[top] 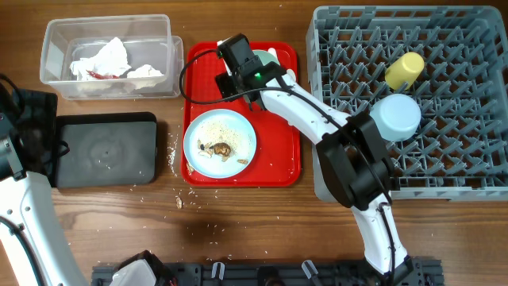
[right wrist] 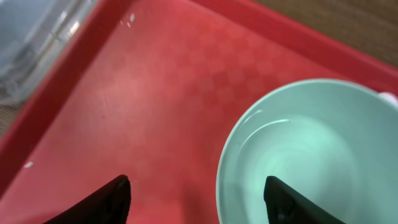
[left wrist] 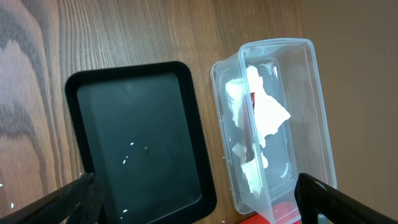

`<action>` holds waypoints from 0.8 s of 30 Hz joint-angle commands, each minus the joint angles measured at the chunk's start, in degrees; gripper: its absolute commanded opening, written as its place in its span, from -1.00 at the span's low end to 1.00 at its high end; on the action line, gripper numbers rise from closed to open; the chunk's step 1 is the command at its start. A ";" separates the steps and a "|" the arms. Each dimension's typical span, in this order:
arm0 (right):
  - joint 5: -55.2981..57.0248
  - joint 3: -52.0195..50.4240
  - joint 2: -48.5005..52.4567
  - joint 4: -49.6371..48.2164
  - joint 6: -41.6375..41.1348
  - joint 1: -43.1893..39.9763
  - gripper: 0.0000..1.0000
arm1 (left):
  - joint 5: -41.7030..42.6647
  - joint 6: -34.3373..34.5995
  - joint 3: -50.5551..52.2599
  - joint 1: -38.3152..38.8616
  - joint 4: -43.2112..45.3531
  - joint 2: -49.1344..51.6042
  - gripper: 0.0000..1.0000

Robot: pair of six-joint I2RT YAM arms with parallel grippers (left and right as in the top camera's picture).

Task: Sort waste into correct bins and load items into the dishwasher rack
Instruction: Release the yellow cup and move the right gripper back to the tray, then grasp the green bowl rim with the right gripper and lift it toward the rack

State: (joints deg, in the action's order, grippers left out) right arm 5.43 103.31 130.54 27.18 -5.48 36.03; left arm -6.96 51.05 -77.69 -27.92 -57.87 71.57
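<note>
My right gripper point(right wrist: 199, 199) is open and straddles the left rim of the pale green bowl point(right wrist: 311, 155), one finger over the red tray point(right wrist: 155, 93), the other over the bowl's inside. In the overhead view it point(top: 242, 59) is at the tray's far end, over the bowl point(top: 267, 59). The light blue plate point(top: 220, 143) holds brownish scraps point(top: 218, 148) and crumbs. The clear tub point(top: 55, 56) holds stained napkins point(top: 103, 59). My left gripper point(left wrist: 199, 199) is open and empty above the black tray point(left wrist: 143, 143) and the tub point(left wrist: 311, 106). The rack point(top: 460, 103) holds the yellow cup point(top: 404, 71) and the upturned light blue bowl point(top: 396, 116).
The black tray point(top: 103, 149) lies in front of the tub, left of the red tray point(top: 290, 151). Pale crumbs point(top: 173, 147) lie on the wood between them. My right arm point(top: 317, 111) spans from the rack's left edge over the red tray.
</note>
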 commanded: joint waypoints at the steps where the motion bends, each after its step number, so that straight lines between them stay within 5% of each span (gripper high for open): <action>1: 0.94 0.15 2.29 0.50 1.01 -0.02 0.34 | -0.13 -1.18 0.22 -0.37 0.11 -0.22 1.00; 11: 1.16 0.07 3.19 0.85 2.49 0.00 -0.30 | -0.13 -1.16 0.22 -0.37 0.11 -0.22 1.00; 16: -0.42 0.22 3.04 1.07 2.23 0.02 -0.88 | -0.13 -1.16 0.22 -0.37 0.13 -0.20 1.00; 24: -4.24 1.27 -5.16 3.08 -2.23 -0.28 -0.91 | -0.13 -1.16 0.22 -0.37 0.11 -0.22 1.00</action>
State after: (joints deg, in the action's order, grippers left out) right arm 3.88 103.53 131.57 29.36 -4.38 36.01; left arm -6.96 51.05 -77.69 -27.92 -57.87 71.57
